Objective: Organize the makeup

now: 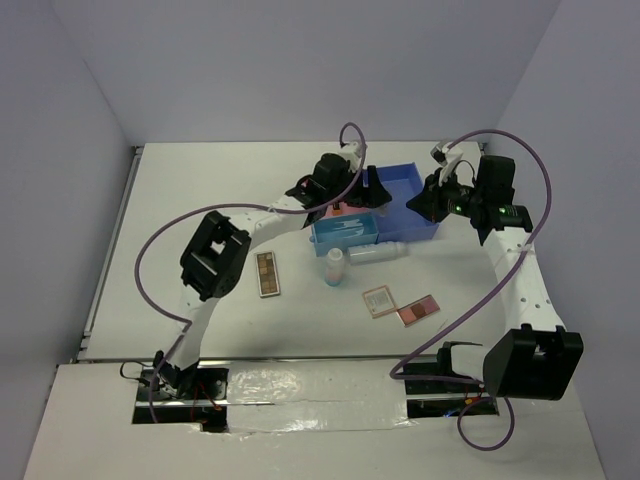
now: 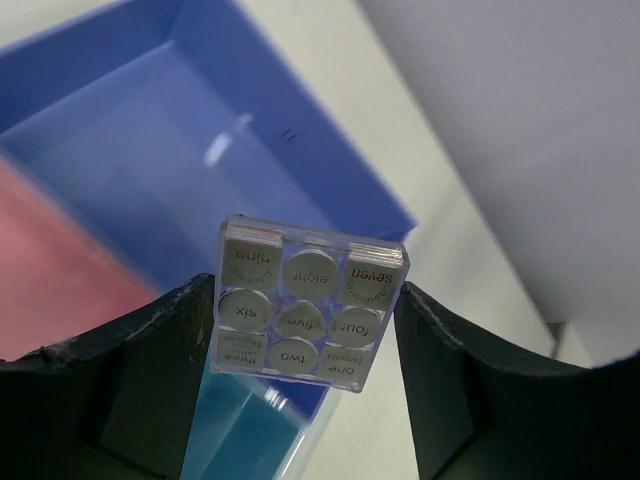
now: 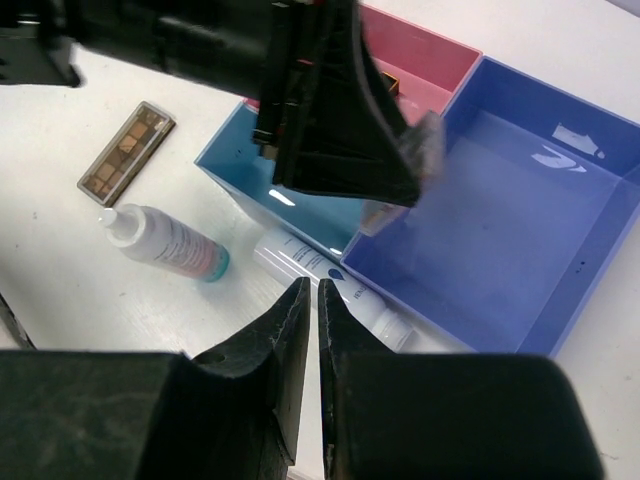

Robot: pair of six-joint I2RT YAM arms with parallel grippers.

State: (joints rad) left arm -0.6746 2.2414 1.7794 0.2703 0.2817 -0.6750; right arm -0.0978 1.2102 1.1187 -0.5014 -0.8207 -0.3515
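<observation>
White bench (image 1: 200,190) under pale lilac walls, seen from above, with two black-and-white robot arms reaching away from the near edge.

At about 1 o'clock from the bench's middle sits a compartment tray (image 1: 424,232) with a pink section, a light blue section and a larger dark blue compartment (image 1: 405,178).

The left gripper (image 2: 305,340) hangs over the tray. Its two black fingers press the side edges of a white grid palette (image 2: 310,305), a clear square case with nine round and square pans lettered one to nine. The palette is in the air, tilted, over the spot where the dark blue compartment meets the light blue one.

The right gripper (image 3: 312,300) hovers at 3 o'clock of the tray. Its fingers are pressed together with nothing between them.

Apart from a small orange-brown item in the pink section, everything else lies on the bench outside the tray. A white-capped bottle (image 1: 335,267) with a teal end sits at 6 o'clock of the light blue section. It stands upright. A second bottle (image 1: 380,252) lies on its side just beside the tray's near wall.

A long brown palette (image 1: 268,273), showing rows of brown shades, lies at 9 o'clock of the white-capped bottle, apart from it.

Two square compacts, one pale (image 1: 379,300) and one reddish brown (image 1: 418,310), lie side by side at 4 o'clock of that bottle.
</observation>
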